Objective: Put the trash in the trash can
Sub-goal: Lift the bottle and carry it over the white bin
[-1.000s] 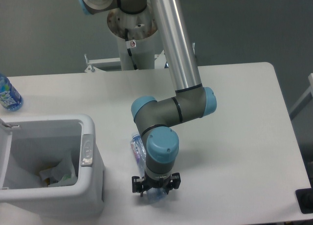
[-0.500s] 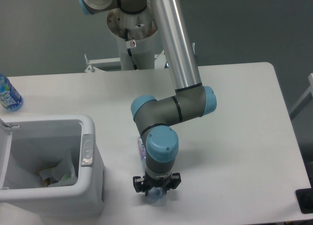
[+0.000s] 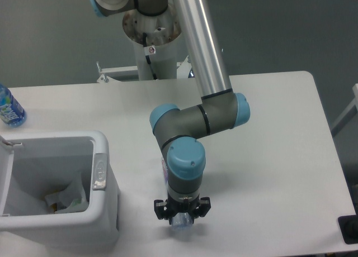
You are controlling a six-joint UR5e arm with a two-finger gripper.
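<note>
The clear plastic bottle (image 3: 179, 228) is held just above the white table, almost wholly hidden under my wrist. Only its clear end below the gripper and a sliver of purple label beside the forearm show. My gripper (image 3: 182, 219) points straight down over it near the table's front edge, and its jaws appear shut on the bottle. The white trash can (image 3: 56, 138) stands open at the front left, about a hand's width left of the gripper. The crumpled white wrapper with green print (image 3: 68, 198) lies inside the can.
A blue-labelled, blue-tinted bottle (image 3: 8, 108) stands at the far left edge behind the can. The can's grey latch (image 3: 99, 170) faces the arm. My arm's base column (image 3: 151, 44) rises behind the table. A dark object (image 3: 349, 229) sits at the front right corner.
The gripper has risen slightly. The bottle has swung from a tilt to lie in line under the wrist, so less of its label shows.
</note>
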